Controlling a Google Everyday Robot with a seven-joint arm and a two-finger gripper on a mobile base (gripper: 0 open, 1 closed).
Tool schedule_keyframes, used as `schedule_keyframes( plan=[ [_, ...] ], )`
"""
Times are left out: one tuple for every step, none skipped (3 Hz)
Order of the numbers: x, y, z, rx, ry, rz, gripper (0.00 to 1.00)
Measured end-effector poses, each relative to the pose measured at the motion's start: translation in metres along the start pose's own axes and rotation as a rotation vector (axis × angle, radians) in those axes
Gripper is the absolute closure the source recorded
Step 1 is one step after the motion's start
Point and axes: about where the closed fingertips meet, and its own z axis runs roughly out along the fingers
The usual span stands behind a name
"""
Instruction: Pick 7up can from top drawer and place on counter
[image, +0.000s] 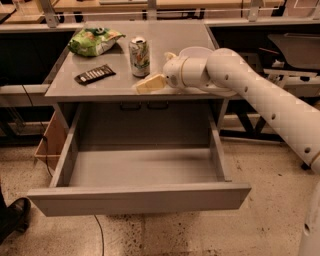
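The 7up can (139, 56), silver and green with a shiny top, stands upright on the grey counter (165, 37), touching nothing. My gripper (153, 75) is open and empty just in front and to the right of the can, low over the counter's front edge. One cream finger (150, 84) points left. The top drawer (137, 198) is pulled wide open below the counter, and I see nothing inside it.
A green snack bag (94, 40) lies at the counter's back left. A dark flat bar (94, 74) lies in front of it. My white arm (260, 95) reaches in from the right. Two dark handles (144, 106) sit under the counter. Wooden benches stand behind.
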Motion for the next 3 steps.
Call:
schedule_keyframes(
  plan=[
    [-0.030, 0.016, -0.041, -0.016, 0.039, -0.092, 0.00],
    [-0.076, 0.028, -0.089, -0.007, 0.051, -0.179, 0.00],
    [-0.099, 0.035, -0.134, 0.025, 0.037, -0.211, 0.00]
  ],
)
